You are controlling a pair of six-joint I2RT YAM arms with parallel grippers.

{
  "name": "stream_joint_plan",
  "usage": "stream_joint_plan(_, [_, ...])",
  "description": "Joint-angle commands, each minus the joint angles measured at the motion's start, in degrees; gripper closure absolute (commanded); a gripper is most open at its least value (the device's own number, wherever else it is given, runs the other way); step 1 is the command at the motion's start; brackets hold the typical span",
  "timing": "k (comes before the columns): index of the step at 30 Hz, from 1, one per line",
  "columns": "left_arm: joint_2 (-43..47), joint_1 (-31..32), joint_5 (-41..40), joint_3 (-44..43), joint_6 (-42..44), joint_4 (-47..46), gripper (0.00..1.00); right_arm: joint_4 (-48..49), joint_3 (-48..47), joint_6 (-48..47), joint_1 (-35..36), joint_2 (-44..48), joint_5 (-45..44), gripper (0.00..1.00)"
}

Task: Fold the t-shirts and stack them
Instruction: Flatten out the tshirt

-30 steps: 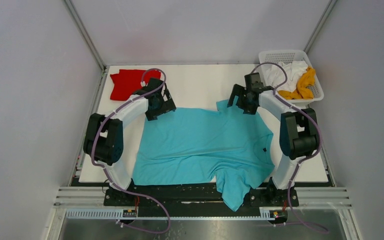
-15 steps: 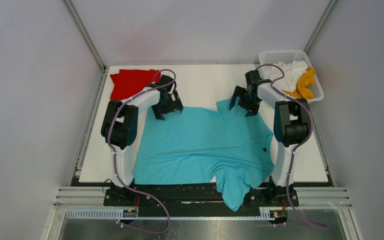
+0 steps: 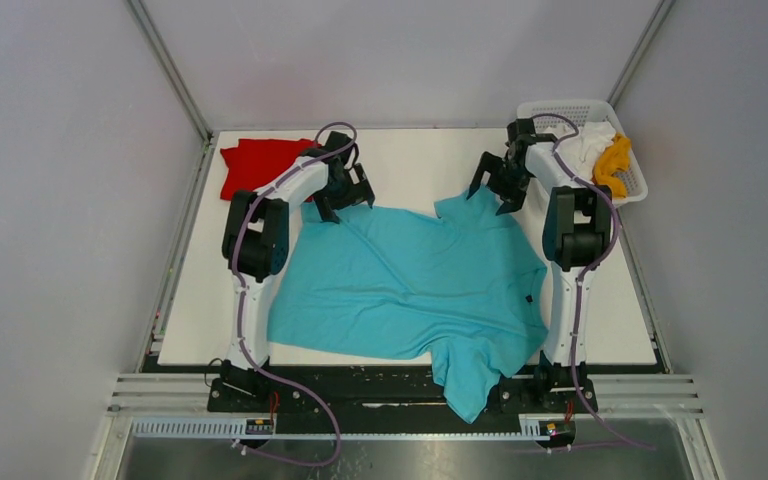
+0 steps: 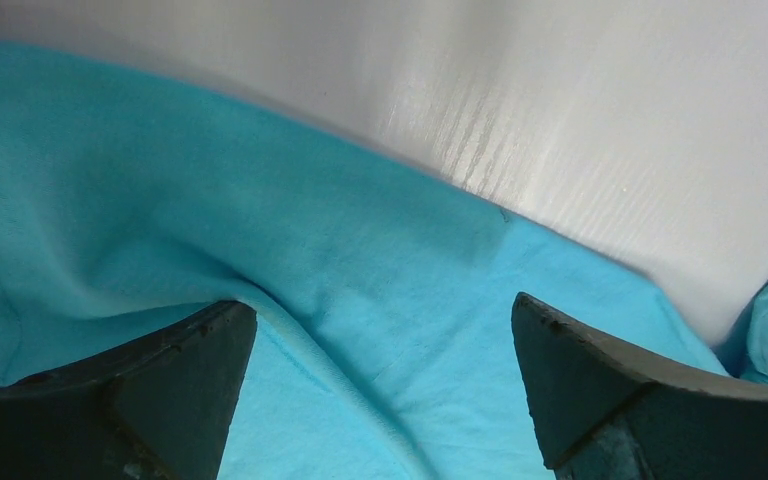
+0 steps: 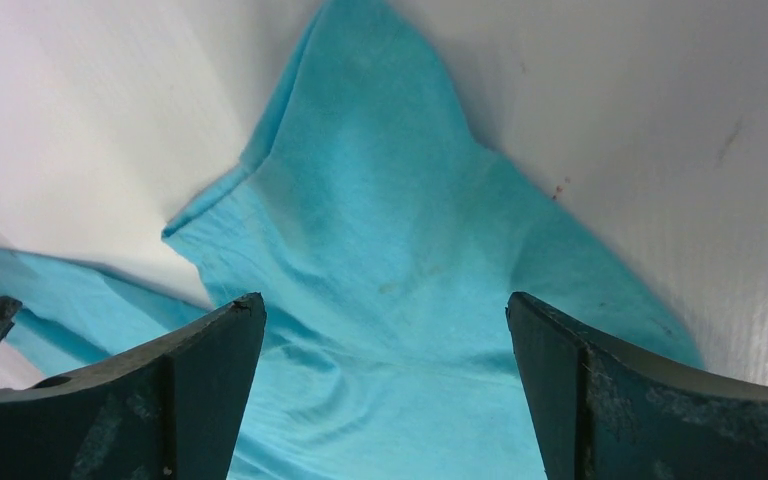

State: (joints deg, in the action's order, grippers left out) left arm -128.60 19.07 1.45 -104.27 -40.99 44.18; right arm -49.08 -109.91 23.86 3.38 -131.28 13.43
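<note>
Bracketing the turquoise-blue soft fabric t-shirt [image 3: 410, 280] at frame centre, long axis left-right | left gripper [image 3: 345, 205] over upper-left corner, jaws open, empty | right gripper [image 3: 493, 198] over upper sleeve, jaws open, empty

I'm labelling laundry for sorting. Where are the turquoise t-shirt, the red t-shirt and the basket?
turquoise t-shirt [image 3: 410, 285], top external view, middle of its body
red t-shirt [image 3: 257, 165], top external view, centre of the cloth
basket [image 3: 558, 108], top external view, bare far wall
</note>
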Motion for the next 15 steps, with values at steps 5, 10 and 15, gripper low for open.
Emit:
stream_joint_plan(5, [2.3,-1.1,0.6,0.1,-0.1,0.6,0.01,11.9,13.7,2.2,0.9,12.3,3.2,0.01])
stream_joint_plan(10, [9.7,-1.0,0.1,4.1,0.7,-1.8,0.01,16.4,24.1,3.7,3.7,23.7,-3.3,0.00])
stream_joint_plan(15, [18.9,-0.8,-0.2,15.4,0.4,-5.5,0.01,20.6,39.4,13.8,8.7,32.4,-7.1,0.01])
